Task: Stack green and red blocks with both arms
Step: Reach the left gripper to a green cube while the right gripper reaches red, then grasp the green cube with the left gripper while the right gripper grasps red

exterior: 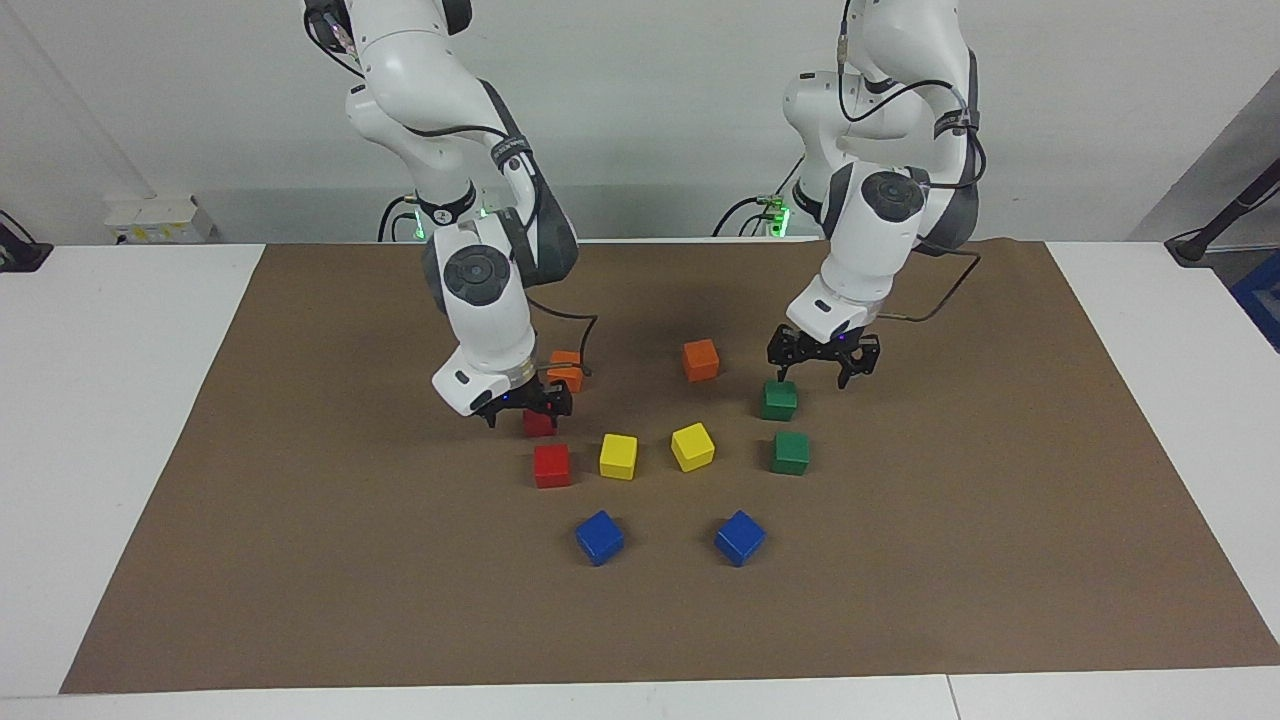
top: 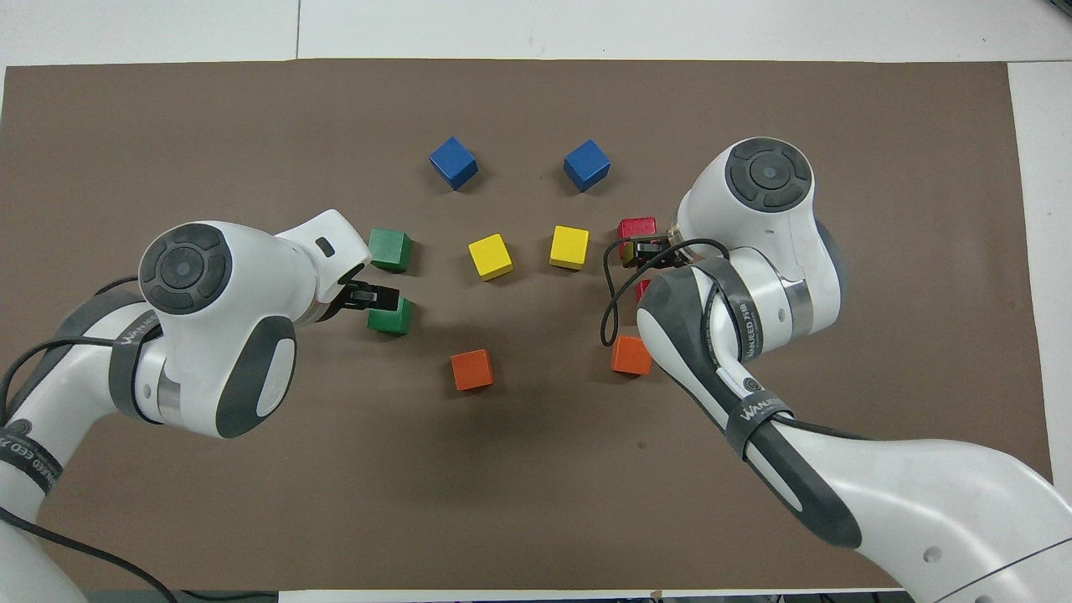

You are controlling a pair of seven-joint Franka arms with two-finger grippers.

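Observation:
Two red blocks lie toward the right arm's end: one (exterior: 551,465) (top: 636,228) in plain sight, the other (exterior: 538,426) (top: 642,290) nearer the robots and half hidden by my right gripper (exterior: 525,410) (top: 641,251). That gripper is open and a little above the hidden block. Two green blocks lie toward the left arm's end. My left gripper (exterior: 815,375) (top: 373,295) hangs open just above the nearer green block (exterior: 778,399) (top: 389,316). The other green block (exterior: 790,452) (top: 390,249) sits farther from the robots.
On the brown mat (exterior: 300,520) also lie two orange blocks (exterior: 700,359) (exterior: 566,370) nearest the robots, two yellow blocks (exterior: 618,455) (exterior: 692,446) between the red and green pairs, and two blue blocks (exterior: 599,537) (exterior: 740,537) farthest out.

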